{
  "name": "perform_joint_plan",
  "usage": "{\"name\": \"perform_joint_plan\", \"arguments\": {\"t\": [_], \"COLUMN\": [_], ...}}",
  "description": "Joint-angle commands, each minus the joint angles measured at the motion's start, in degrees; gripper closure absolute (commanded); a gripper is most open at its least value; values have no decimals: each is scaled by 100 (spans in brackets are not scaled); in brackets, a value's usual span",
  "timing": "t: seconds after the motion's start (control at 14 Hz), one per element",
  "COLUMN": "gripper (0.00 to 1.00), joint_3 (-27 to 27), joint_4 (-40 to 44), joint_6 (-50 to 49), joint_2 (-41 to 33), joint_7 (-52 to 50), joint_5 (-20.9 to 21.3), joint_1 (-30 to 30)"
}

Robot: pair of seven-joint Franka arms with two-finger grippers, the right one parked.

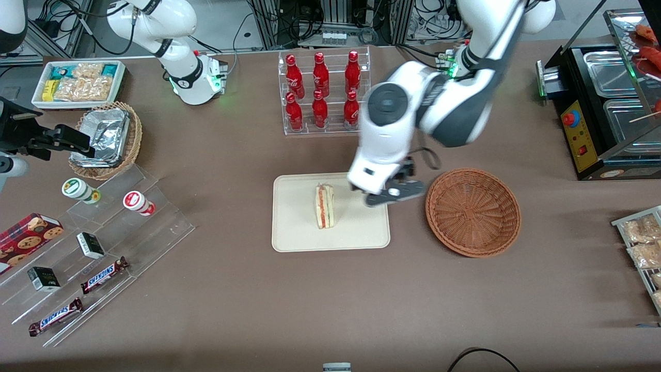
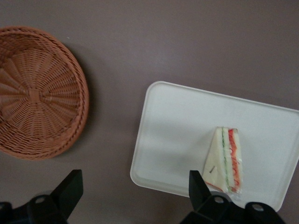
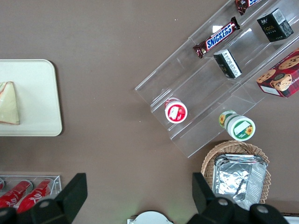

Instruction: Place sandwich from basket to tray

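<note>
One sandwich (image 1: 325,206) on the tray (image 1: 297,227) — gripper (image 2: 133,191) empty, spread, above.

A brown-covered table (image 1: 232,320) (evenly lit) backs onto cable-strewn equipment racks (image 1: 335,20).

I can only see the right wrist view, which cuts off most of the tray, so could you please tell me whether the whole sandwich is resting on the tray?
Observer: Yes. The sandwich lies wholly on the tray, inside its rim.
Operator: Thank you. Is anything left in the basket?
Observer: No. The basket holds nothing; its woven floor shows bare in the left wrist view.
Operator: And where is the gripper, please?
Observer: The gripper hangs open above the tray's edge nearest the basket, holding nothing, with the sandwich beside it.
</note>
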Motion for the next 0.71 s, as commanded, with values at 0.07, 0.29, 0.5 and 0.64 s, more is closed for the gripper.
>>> {"name": "perform_joint_plan", "arguments": {"t": [0.07, 0.29, 0.5, 0.64], "gripper": [0, 0, 0, 0], "joint_3": [-47, -47, -55, -55], "joint_4": [-900, -1025, -998, -998], "joint_6": [-31, -320, -653, -813], "joint_2": [-999, -1325, -1676, -1905], "joint_7": [760, 1638, 2727, 3264], "joint_5": [-36, -36, -97, -124], "joint_1": [906, 1548, 2224, 2533]}}
